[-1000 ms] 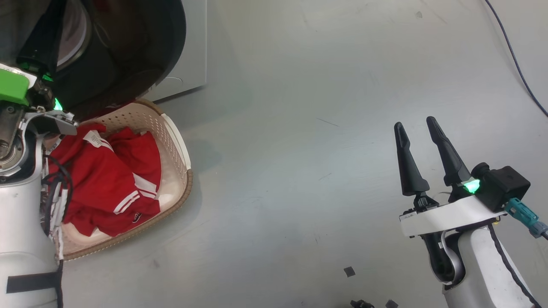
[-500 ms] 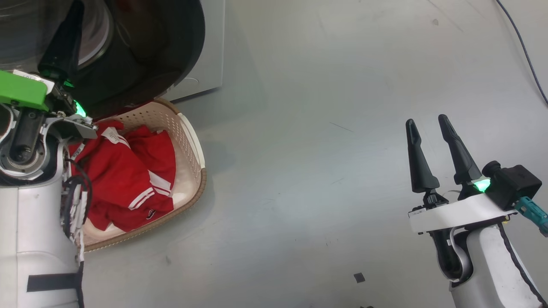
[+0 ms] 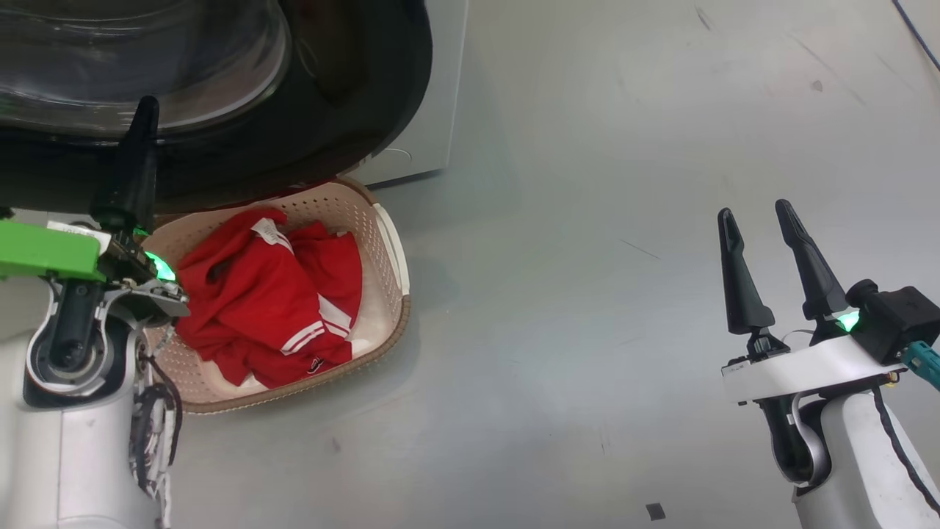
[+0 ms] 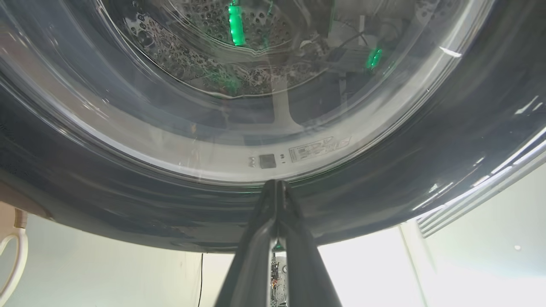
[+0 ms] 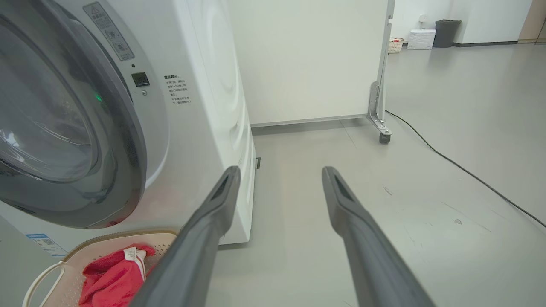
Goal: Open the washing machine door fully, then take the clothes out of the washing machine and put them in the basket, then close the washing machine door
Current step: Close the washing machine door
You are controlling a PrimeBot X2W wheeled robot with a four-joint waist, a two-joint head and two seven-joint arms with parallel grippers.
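The left gripper [image 3: 145,117], fingers pressed together on nothing, is set tip-first at the glossy black rim of the round, bulging-glass washing machine door [image 3: 352,110] at upper left, likely as a stiff point for pushing it shut against the white washing machine [image 5: 204,85]. Soft crumpled red clothes [image 3: 272,308] are already piled in the perforated cream basket [image 3: 400,323], left centre, just below the door. The right gripper [image 3: 754,209] is held lower right, well apart, fingers wide and empty, probably to stay clear.

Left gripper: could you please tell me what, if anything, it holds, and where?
Nothing: the left gripper is shut and empty, pointing at the door.
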